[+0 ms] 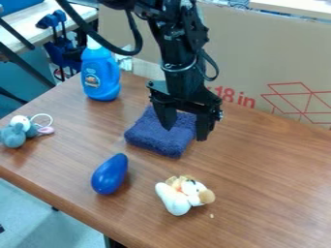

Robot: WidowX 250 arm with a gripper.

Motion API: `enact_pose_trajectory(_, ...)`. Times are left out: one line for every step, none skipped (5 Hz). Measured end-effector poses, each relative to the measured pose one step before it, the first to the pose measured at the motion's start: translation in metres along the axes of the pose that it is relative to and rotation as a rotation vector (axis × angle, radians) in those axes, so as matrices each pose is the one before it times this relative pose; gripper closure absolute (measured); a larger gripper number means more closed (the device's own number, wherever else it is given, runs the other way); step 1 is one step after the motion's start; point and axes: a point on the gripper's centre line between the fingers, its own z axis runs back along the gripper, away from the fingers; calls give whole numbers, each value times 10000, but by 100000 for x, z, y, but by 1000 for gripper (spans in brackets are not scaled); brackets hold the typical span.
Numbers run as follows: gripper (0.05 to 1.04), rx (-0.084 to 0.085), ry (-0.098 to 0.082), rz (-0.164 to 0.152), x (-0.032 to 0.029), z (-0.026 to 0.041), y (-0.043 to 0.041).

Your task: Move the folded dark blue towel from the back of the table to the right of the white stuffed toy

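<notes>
Blue bottle (101,75), cardboard (259,53) (printed red), brown table (259,164)

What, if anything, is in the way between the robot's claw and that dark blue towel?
Nothing visible is in the way: the open gripper hangs at the dark blue towel. The blue bottle, smooth blue object and white-and-tan plush toy all sit off to the sides of that gap.
</notes>
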Motion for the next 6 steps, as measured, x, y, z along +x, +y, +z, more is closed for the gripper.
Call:
enact_pose_trajectory(73, 24, 305, 15, -440, -882, 126)
enact_pose_trajectory(73, 122, 199, -31, 1582, -1023, 1746)
enact_pose_trajectory(73, 114, -107, 269, 1682, -56, 2071)
enact_pose_trajectory(73, 133, 356, -62, 1034, -886, 662)
enact_pose_trajectory(73, 310, 603, -160, 127, -553, 947)
enact_pose_trajectory(73, 517, 576, -55, 387, -855, 1542)
